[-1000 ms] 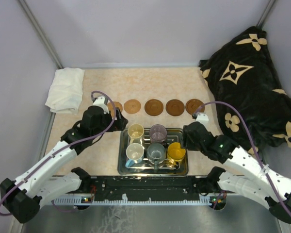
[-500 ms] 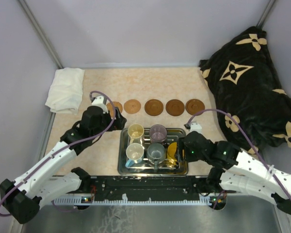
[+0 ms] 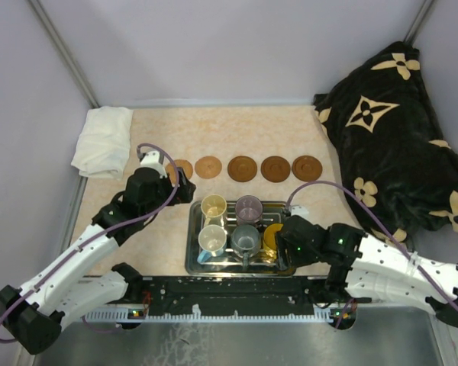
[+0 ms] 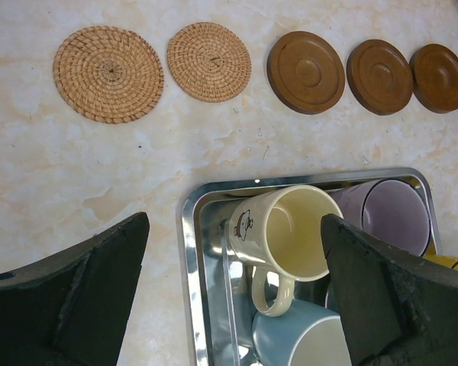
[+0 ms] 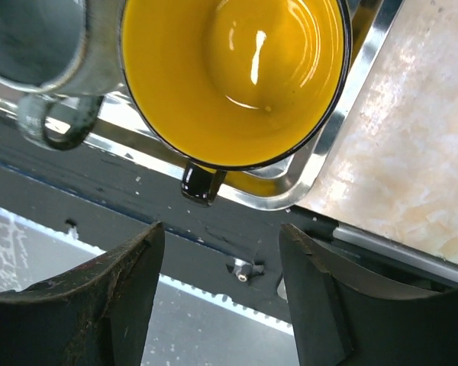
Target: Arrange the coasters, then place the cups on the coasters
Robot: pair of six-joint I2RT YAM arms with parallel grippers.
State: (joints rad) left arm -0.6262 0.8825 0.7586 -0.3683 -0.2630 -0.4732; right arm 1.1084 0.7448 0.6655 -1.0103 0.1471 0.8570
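plainly, the right gripper (image 5: pixel 217 240) is hanging with its jaws parted and nothing between them, just on the near side of the orange-yellow cup (image 5: pixel 237 76), whose handle (image 5: pixel 202 184) is pointing toward that gap at the near corner of the tray (image 5: pixel 343 130). closing on the handle alone is looking risky: the cup may be swinging or tipping as it is rising, and the grey cup (image 5: pixel 30 38) is sitting just beside it, so a tilt could be knocking it. a finger could also be catching the tray's raised rim or the black rail (image 5: pixel 214 229) right below, and dragging the tray. the left gripper (image 4: pixel 235 221) is hovering spread wide over bare table, left of the cream cup (image 4: pixel 290 229), with the purple cup (image 4: pixel 397 217) and the white-and-blue cup (image 4: pixel 305 339) crowding it; a finger coming down around it may be landing on a neighbour. room is opening beyond the tray: bare table (image 3: pixel 237 126) is lying between it and the five coasters (image 3: pixel 242 168), which are waiting in a row, apart from one another, with no cup on them yet. only the rightmost one is sitting near the dark cushion (image 3: pixel 389 130).
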